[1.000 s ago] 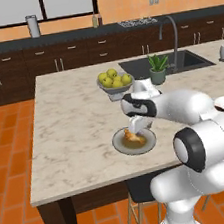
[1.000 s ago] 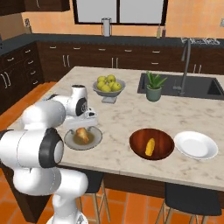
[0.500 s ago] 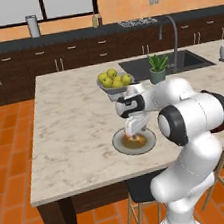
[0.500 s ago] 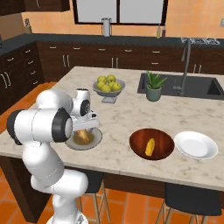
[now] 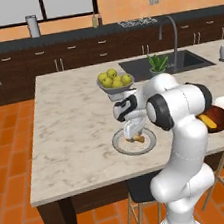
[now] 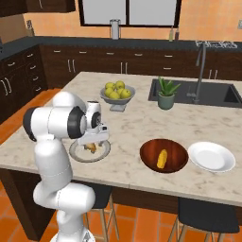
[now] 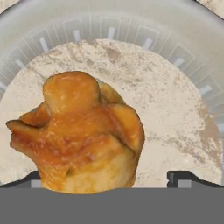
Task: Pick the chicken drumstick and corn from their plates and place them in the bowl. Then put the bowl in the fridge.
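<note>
Drumstick (image 7: 78,135) sits between the wide-open jaws, on the grey plate (image 7: 183,48).

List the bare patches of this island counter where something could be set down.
Bare: the marble left of the grey plate and fruit bowl, and between fruit bowl and plant. Crowded: grey plate under the gripper, wooden bowl beside white plate.

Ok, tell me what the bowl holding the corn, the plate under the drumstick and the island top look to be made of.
Bowl: apparently wood, dark reddish-brown with a slight sheen. Grey plate: looks like matte glazed ceramic, with a ticked rim and a speckled brownish centre; it could be stoneware. Island top: seemingly polished marble or similar stone, pale beige with faint veining.
</note>
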